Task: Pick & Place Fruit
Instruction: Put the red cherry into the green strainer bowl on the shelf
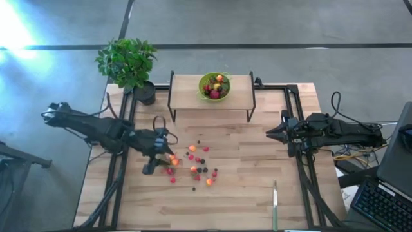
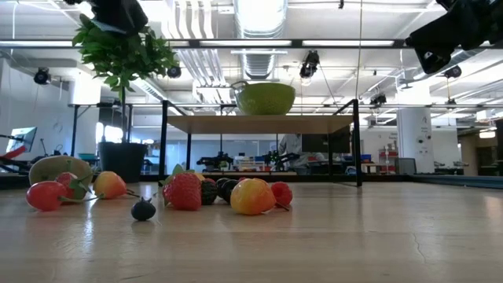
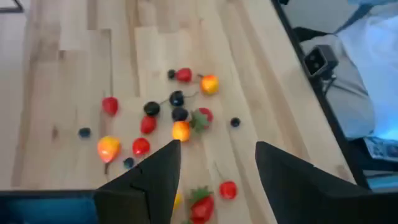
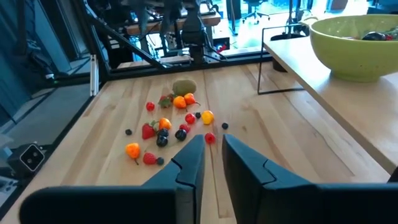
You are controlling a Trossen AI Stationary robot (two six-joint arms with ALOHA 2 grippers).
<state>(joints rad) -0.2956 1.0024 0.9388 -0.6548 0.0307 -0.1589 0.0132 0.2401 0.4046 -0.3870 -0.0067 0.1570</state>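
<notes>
Red/orange fruit (image 3: 180,130) strewn just beyond left hand (image 3: 214,168), open, empty; right hand (image 4: 211,163) nearly closed.

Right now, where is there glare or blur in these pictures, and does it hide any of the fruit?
High view: sunlight glare whitens the floor at upper left, off the table. Low view: bright ceiling lamps behind the bowl; nearby fruit sharp. Left wrist view: soft, fruit still distinguishable. Right wrist view: clear.

You see a grey concrete floor (image 1: 270,22) around the pale wooden plank worktop (image 1: 238,200), with white ceiling pipes (image 2: 189,23) overhead.
</notes>
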